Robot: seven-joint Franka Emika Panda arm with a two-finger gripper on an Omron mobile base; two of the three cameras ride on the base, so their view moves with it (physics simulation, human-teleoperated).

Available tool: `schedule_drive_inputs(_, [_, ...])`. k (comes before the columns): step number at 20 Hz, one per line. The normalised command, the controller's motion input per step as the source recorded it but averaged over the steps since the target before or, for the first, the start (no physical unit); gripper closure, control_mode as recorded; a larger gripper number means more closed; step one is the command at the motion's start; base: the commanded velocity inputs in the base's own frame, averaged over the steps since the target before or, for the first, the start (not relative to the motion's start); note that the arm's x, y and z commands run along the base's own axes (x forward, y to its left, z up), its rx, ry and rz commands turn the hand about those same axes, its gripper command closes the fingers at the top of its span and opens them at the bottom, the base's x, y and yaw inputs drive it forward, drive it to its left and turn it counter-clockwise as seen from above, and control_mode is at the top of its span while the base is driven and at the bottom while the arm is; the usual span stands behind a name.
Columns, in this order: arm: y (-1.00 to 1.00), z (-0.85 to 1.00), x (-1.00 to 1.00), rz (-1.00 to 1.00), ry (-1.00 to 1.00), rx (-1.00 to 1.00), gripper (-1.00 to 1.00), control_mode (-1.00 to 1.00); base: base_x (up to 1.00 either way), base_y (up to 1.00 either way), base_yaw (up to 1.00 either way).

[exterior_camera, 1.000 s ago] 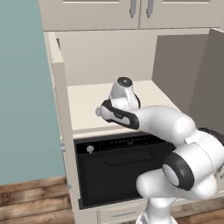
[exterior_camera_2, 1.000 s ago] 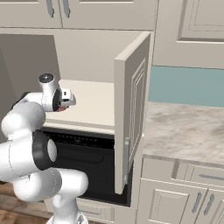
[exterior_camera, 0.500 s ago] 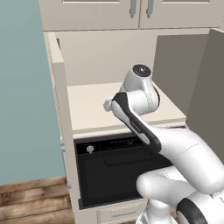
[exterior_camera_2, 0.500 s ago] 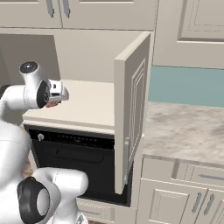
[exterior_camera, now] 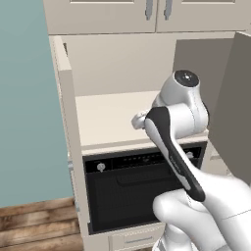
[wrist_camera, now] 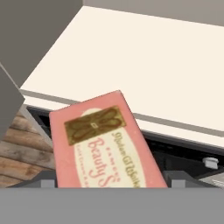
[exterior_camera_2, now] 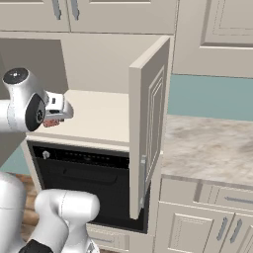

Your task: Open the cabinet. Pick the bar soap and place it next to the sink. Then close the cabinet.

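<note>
Clenched on the pink bar soap (wrist_camera: 103, 146), fingers (exterior_camera_2: 49, 122) out past the cabinet (exterior_camera_2: 150, 113) shelf lip, doors wide for carrying toward the tabletop (exterior_camera_2: 207, 148).

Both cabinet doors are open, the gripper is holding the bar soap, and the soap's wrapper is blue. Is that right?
Not quite: the wrapper is pink, not blue, as the hand view shows. The rest holds: both doors of the cabinet stand open, and the gripper holds the bar soap.
</note>
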Motion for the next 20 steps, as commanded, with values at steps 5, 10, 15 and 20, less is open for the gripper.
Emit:
schedule_drive_inputs(5, [-0.21, 0.01, -0.17, 0.00, 0.00, 0.00, 1.00, -1.00, 0.00, 0.00, 0.00])
schedule_drive_inputs(10, [-0.07, 0.00, 0.00, 0.00, 0.01, 0.00, 1.00, -1.00, 0.00, 0.00, 0.00])
schedule_drive_inputs(15, [0.00, -0.01, 0.00, 0.00, 0.03, 0.00, 1.00, 1.00, -0.03, 0.00, 0.00])
schedule_drive_inputs(20, [0.00, 0.00, 0.00, 0.00, 0.00, 0.00, 1.00, 1.00, -0.35, 0.00, 0.00])
